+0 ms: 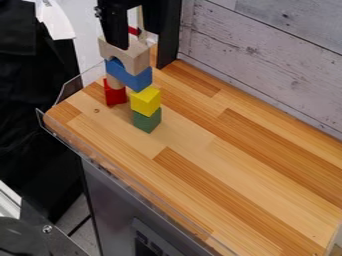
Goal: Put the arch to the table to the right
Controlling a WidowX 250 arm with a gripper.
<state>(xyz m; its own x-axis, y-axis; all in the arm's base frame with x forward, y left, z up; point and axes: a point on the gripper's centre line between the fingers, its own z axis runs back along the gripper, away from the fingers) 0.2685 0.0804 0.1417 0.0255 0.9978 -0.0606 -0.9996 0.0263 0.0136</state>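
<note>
At the upper left the black gripper (pixel 116 26) hangs over a stack of blocks, its lower end overlapping the top of a natural-wood arch (pixel 135 58). Whether it holds the arch I cannot tell. The wooden arch lies on top of a blue block (pixel 135 78), opening downward. Under the blue block's right end stand a yellow block (pixel 145 101) and a green block (pixel 147 120). Beneath its left end are a wooden piece (pixel 115 83), partly hidden, and a red block (pixel 115 95). The stack stands on the wooden table (pixel 220 165).
A whitish plank wall (pixel 267 55) runs along the table's back right side. A clear raised edge (pixel 137 185) borders the front left. A black upright piece (pixel 170 37) stands just right of the stack, near the wall. The table surface extends right and forward from the stack.
</note>
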